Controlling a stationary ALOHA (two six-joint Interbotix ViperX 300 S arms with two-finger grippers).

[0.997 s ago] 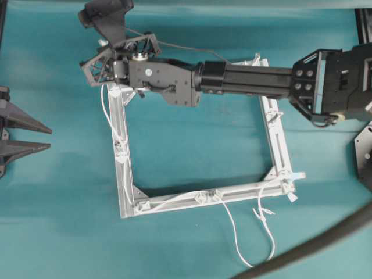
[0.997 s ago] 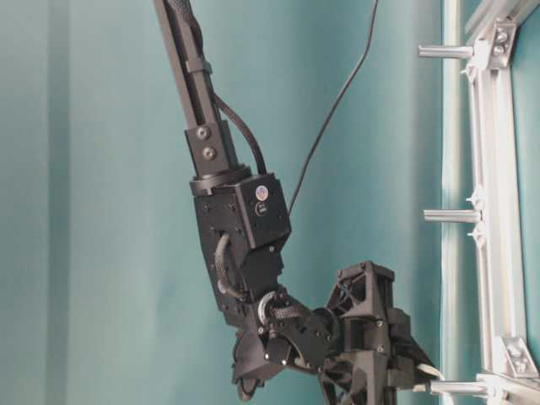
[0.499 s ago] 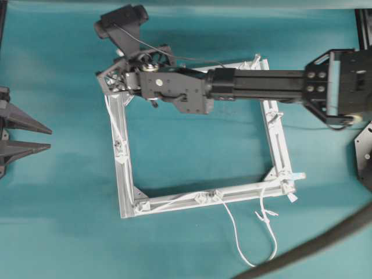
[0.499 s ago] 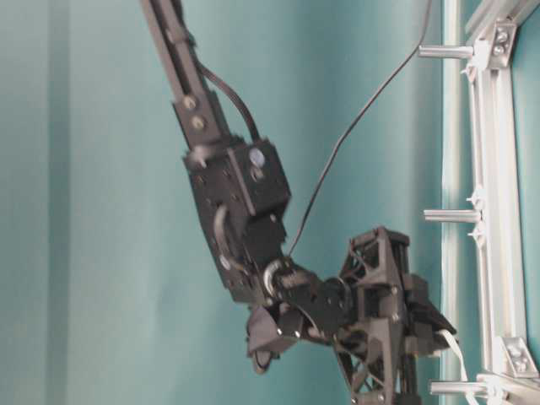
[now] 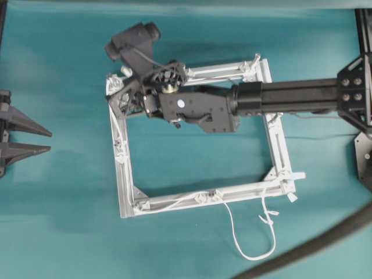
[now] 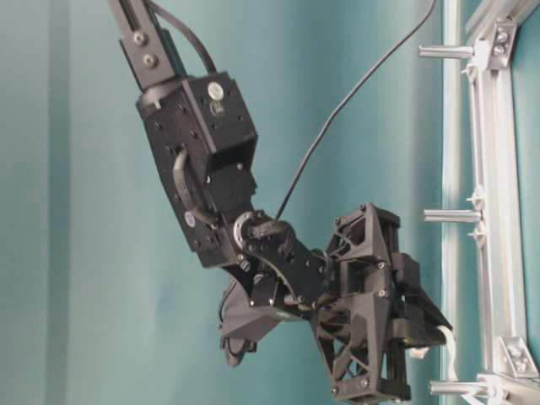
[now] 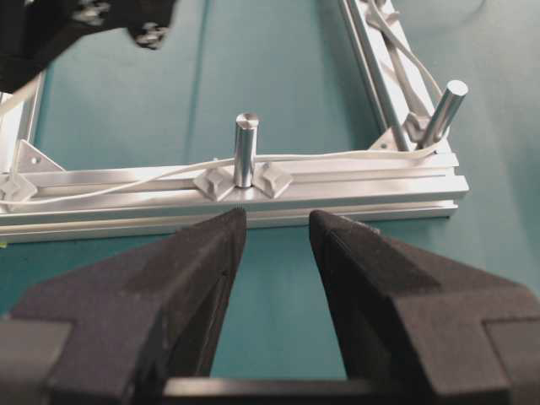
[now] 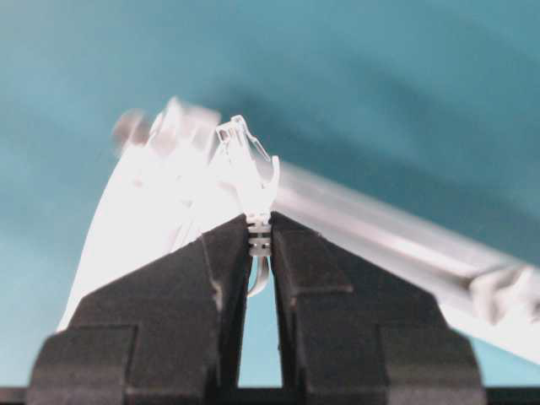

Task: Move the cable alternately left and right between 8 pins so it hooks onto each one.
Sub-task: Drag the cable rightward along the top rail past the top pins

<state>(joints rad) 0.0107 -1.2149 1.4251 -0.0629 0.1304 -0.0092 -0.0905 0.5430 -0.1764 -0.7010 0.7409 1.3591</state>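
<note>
From overhead we see the cable (image 5: 174,201) already laced along the frame (image 5: 279,145)'s near and left rails, with the right gripper (image 5: 123,96) at the far-left corner; the far and right rails look unthreaded. Its wrist view shows narrow jaws pinching the cable's tied end. The left gripper (image 7: 272,245) hangs wide, empty, facing a pin (image 7: 245,150).

No readable text, brand, number or sign appears in any view. Small round stickers sit on the right arm's black wrist housing (image 6: 196,110), seen from table level and again from overhead (image 5: 180,103), but whatever is printed on them is too small and blurred to make out.
</note>
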